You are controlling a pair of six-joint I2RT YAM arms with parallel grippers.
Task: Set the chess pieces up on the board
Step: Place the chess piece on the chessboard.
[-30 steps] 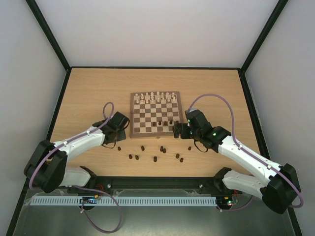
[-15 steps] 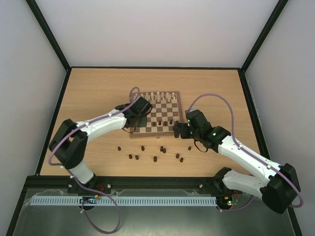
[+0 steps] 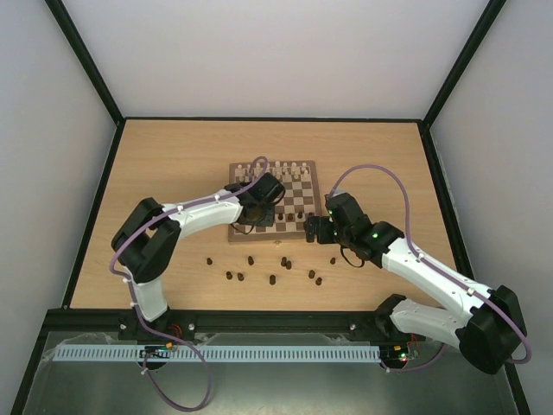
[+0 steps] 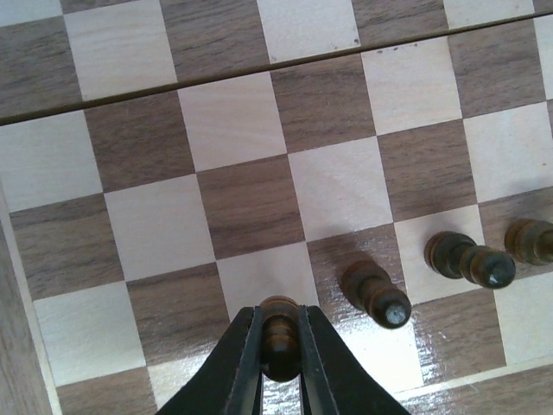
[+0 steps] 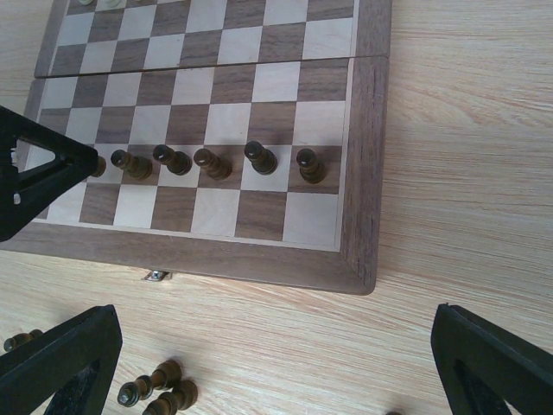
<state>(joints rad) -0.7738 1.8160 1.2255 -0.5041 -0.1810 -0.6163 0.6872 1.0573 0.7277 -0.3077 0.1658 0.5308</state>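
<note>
Our left gripper (image 4: 279,346) pinches a dark pawn (image 4: 279,328) over the board (image 4: 233,199), several placed pawns (image 5: 212,162) beside it, while loose pieces (image 3: 251,259) wait near our wide, empty right gripper (image 5: 276,346).

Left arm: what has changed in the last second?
The left hand, shut on a dark pawn, swung from the table left of the board to over its near rows. The right hand, open, and the loose dark pieces stayed put.

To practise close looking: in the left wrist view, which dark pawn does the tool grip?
The pawn at bottom centre, pinched between the left tool fingers; the other three pawns stand free on the board to its right.
</note>
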